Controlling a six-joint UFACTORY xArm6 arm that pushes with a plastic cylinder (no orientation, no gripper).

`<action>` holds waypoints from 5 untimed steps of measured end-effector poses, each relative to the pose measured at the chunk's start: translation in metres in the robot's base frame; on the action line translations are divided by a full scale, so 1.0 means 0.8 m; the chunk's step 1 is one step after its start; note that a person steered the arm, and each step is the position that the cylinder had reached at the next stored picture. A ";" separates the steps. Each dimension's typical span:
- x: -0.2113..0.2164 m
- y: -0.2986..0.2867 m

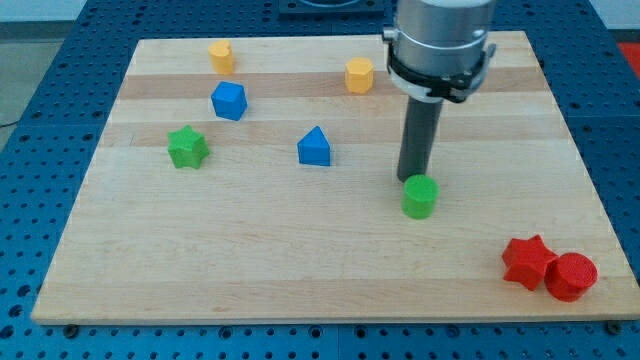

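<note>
My tip (411, 179) rests on the wooden board (300, 270) right of centre, touching or just behind the top edge of a green cylinder (420, 197). A blue triangular block (314, 147) lies to the tip's left. Above it, toward the view's top, sits a yellow hexagonal block (359, 75).
A blue cube (229, 101) and a green star (187, 148) lie at the left. A yellow heart (221, 56) sits near the top left edge. A red star (527, 262) and a red cylinder (570, 276) touch each other at the bottom right corner.
</note>
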State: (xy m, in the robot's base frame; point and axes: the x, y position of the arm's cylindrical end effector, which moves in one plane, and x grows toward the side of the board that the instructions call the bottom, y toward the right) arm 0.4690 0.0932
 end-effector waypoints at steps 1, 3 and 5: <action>0.023 0.002; 0.042 -0.018; 0.099 -0.026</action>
State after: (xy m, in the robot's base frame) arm 0.5486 0.0721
